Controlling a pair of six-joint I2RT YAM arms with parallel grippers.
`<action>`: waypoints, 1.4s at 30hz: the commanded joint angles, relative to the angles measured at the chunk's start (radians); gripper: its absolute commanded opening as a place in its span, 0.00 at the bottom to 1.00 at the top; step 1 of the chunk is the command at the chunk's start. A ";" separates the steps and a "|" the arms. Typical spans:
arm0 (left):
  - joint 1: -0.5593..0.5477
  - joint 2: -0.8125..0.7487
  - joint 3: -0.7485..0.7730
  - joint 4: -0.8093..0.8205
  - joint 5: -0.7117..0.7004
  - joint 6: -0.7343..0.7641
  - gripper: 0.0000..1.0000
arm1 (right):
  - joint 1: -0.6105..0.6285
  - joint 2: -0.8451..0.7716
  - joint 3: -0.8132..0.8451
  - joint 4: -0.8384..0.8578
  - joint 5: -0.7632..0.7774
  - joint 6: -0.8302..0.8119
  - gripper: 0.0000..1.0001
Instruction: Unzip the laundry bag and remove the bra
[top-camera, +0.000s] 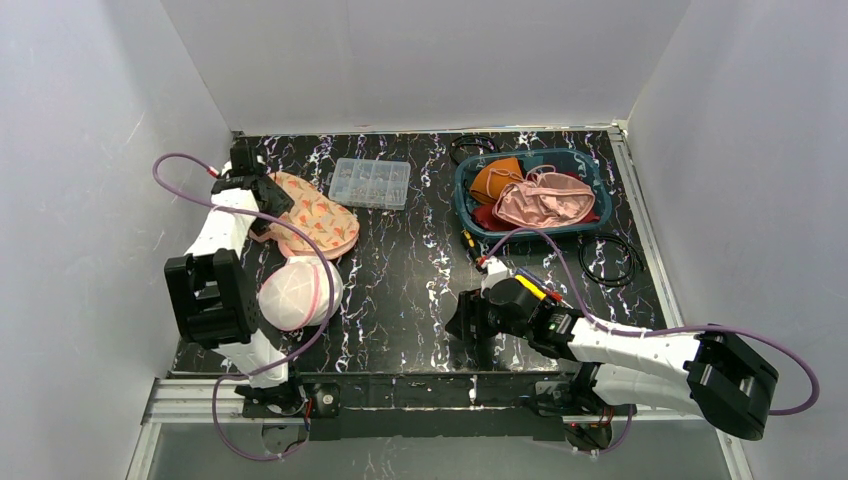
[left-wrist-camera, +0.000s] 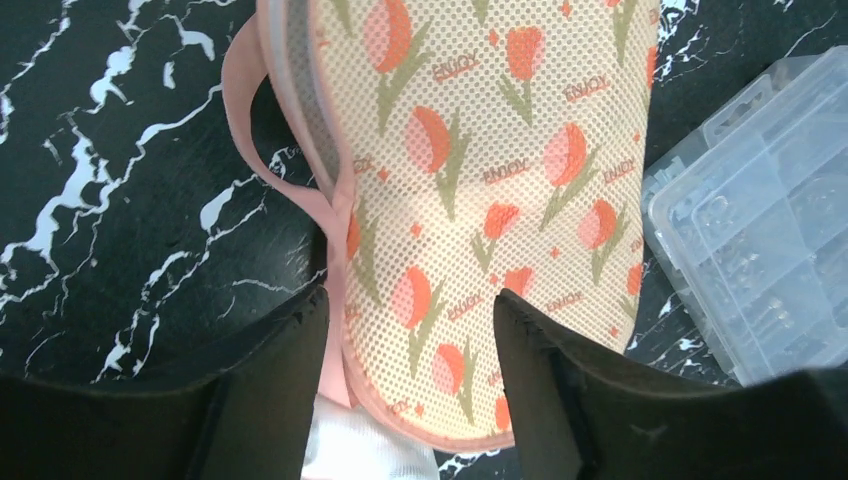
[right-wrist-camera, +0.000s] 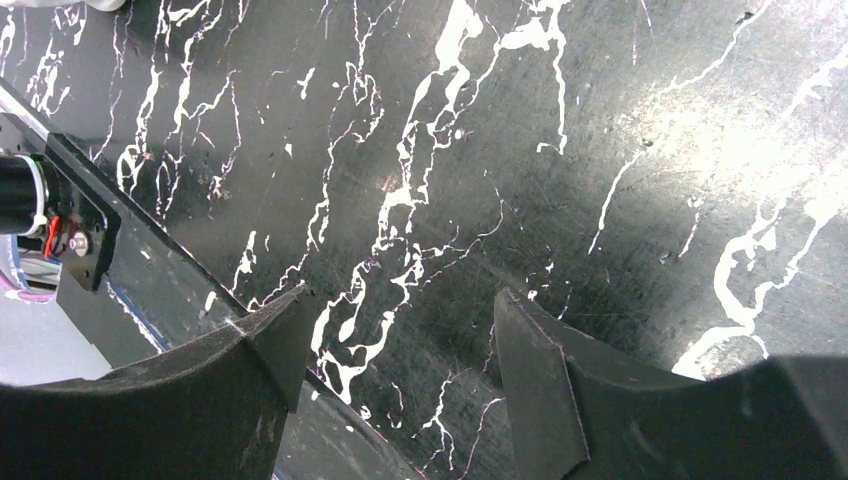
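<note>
The laundry bag (top-camera: 312, 218) is a cream mesh pouch with orange tulips and pink trim, lying at the back left of the table. It fills the middle of the left wrist view (left-wrist-camera: 480, 170). My left gripper (top-camera: 258, 188) (left-wrist-camera: 405, 325) is open, its jaws straddling the bag's near end just above it. A white domed piece with a pink strap (top-camera: 296, 295) lies next to the bag by the left arm, and white fabric (left-wrist-camera: 350, 450) shows under the bag's end. I cannot tell whether this is the bra. My right gripper (top-camera: 466, 318) (right-wrist-camera: 400, 315) is open and empty over bare table.
A clear compartment box (top-camera: 370, 183) (left-wrist-camera: 760, 230) sits right of the bag. A teal basket (top-camera: 462, 195) holding orange, red and pink garments stands at the back right. A black cable ring (top-camera: 607, 258) lies in front of it. White walls enclose the table.
</note>
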 joint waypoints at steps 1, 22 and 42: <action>0.001 -0.137 -0.004 -0.069 -0.028 -0.015 0.62 | 0.001 -0.007 0.052 0.016 -0.001 -0.022 0.74; 0.006 0.142 -0.024 0.074 0.132 -0.037 0.19 | 0.001 -0.072 0.055 -0.067 0.044 -0.014 0.74; -0.018 -0.501 -0.202 -0.008 0.266 -0.091 0.58 | 0.014 0.159 0.315 -0.003 -0.072 -0.075 0.84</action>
